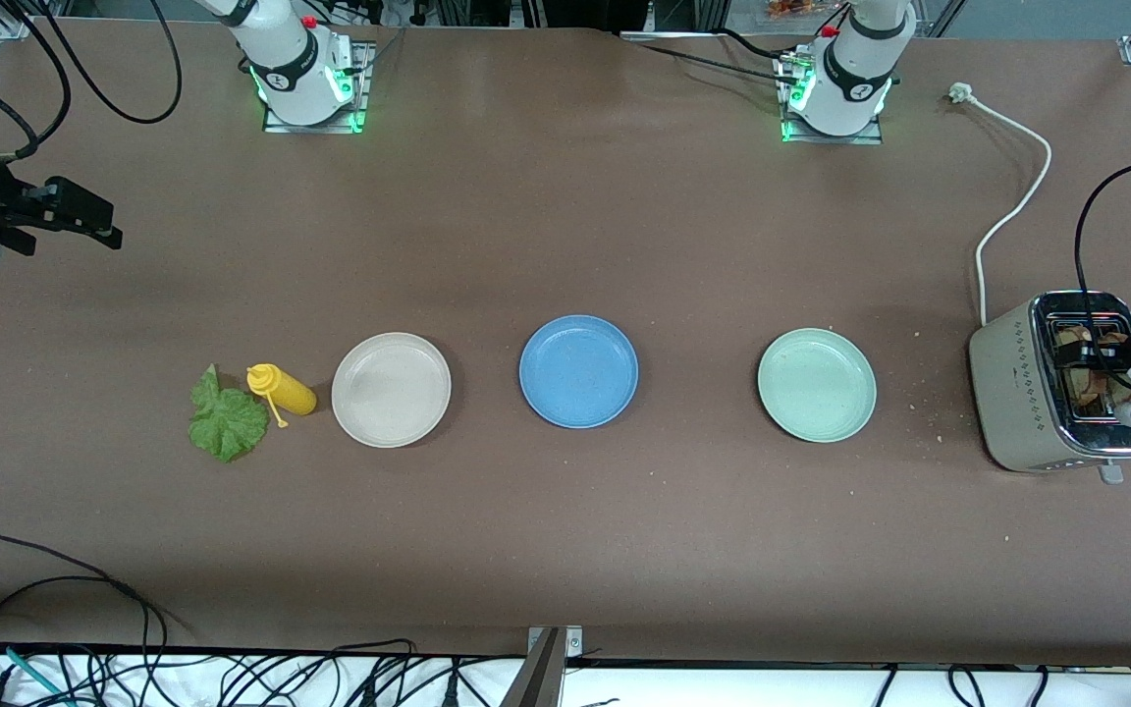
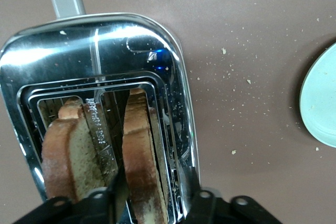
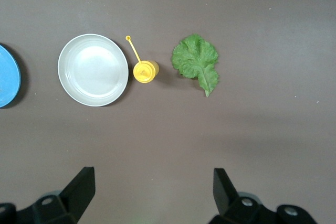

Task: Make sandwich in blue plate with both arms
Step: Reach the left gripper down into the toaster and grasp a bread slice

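Left gripper (image 2: 152, 203) is down at the toaster (image 1: 1017, 393), its fingers straddling one bread slice (image 2: 140, 161); they are closing but have not yet clamped on it.

In the left wrist view a second bread slice (image 2: 65, 156) stands in the neighbouring slot. In the front view the toaster sits at the right edge of the frame, at the left arm's end of the table, with the pale green plate (image 1: 817, 385) beside it. The blue plate (image 1: 578, 371) lies at the centre, bare. Toward the lower left come the beige plate (image 1: 391, 389), the yellow squeeze bottle (image 1: 283, 391) and the lettuce leaf (image 1: 227, 420). The right gripper (image 3: 152, 187) waits spread wide in the air, at the upper left edge of the frame.
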You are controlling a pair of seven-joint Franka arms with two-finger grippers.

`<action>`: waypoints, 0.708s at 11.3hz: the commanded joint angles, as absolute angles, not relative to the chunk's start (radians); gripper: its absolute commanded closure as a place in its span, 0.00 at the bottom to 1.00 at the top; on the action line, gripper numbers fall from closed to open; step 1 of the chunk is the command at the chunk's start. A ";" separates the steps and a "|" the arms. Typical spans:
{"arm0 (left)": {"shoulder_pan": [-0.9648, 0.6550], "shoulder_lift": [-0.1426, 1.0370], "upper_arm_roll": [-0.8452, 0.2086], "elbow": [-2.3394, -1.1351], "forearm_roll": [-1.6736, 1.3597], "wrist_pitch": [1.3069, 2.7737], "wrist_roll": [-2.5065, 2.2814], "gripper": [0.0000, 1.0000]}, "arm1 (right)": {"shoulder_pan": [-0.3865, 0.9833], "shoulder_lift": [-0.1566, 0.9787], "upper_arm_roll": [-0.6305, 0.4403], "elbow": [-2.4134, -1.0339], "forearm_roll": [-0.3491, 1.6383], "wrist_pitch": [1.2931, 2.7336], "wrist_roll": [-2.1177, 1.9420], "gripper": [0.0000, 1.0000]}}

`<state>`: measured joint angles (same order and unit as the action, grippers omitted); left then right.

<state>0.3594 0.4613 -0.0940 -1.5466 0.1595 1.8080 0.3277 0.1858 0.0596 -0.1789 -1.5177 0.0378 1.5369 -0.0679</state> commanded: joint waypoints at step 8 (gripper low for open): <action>0.356 0.350 -0.120 -1.461 0.250 1.686 0.333 1.00 | 0.189 0.060 -0.175 -1.502 0.038 1.520 -0.075 0.00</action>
